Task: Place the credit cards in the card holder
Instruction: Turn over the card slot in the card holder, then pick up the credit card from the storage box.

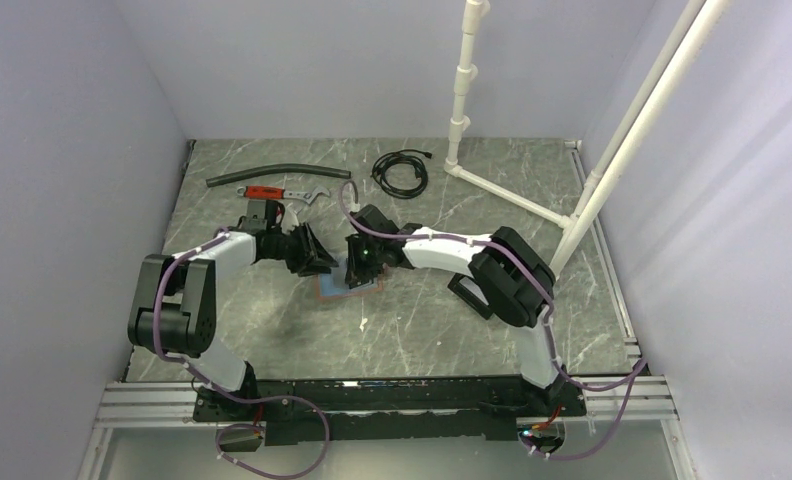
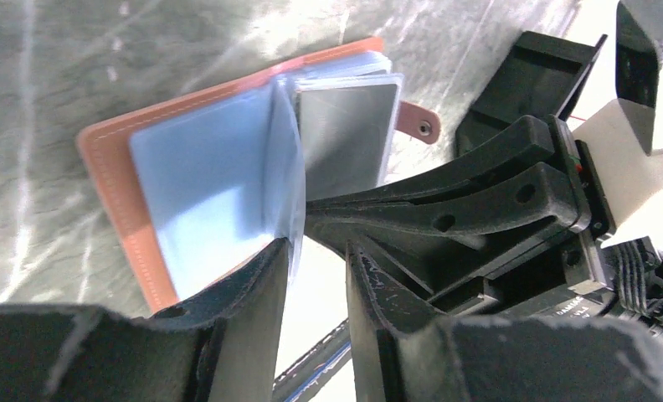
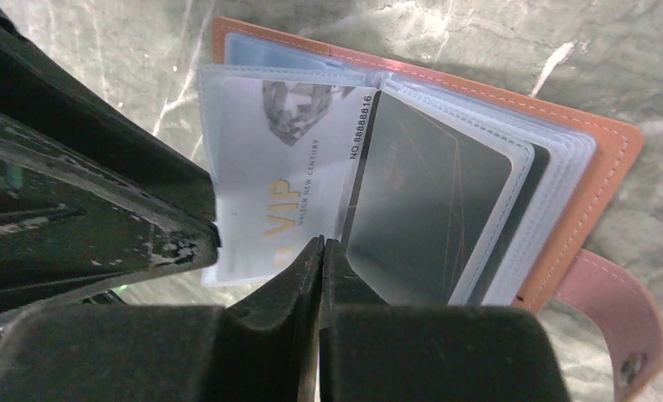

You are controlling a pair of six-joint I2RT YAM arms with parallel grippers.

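Observation:
The card holder (image 1: 324, 292) is an orange-brown leather booklet of clear sleeves, lying open on the table (image 1: 422, 330). In the right wrist view its cover (image 3: 600, 159) frames a white VIP credit card (image 3: 286, 167) and a dark card (image 3: 429, 193), both in sleeves. My right gripper (image 3: 321, 243) is shut, its tips at the seam between those two pages; nothing shows between the jaws. My left gripper (image 2: 318, 251) is open at the holder's (image 2: 110, 167) left side. A raised bluish sleeve (image 2: 203, 176) leans on its left finger (image 2: 269, 268), beside a silvery card (image 2: 345, 126).
Behind the arms lie a black hose (image 1: 262, 175), a red-handled wrench (image 1: 272, 190) and a coiled black cable (image 1: 400, 172). A white pipe frame (image 1: 462, 100) rises at the back right. The holder's snap tab (image 3: 621, 327) sticks out toward the right wrist camera.

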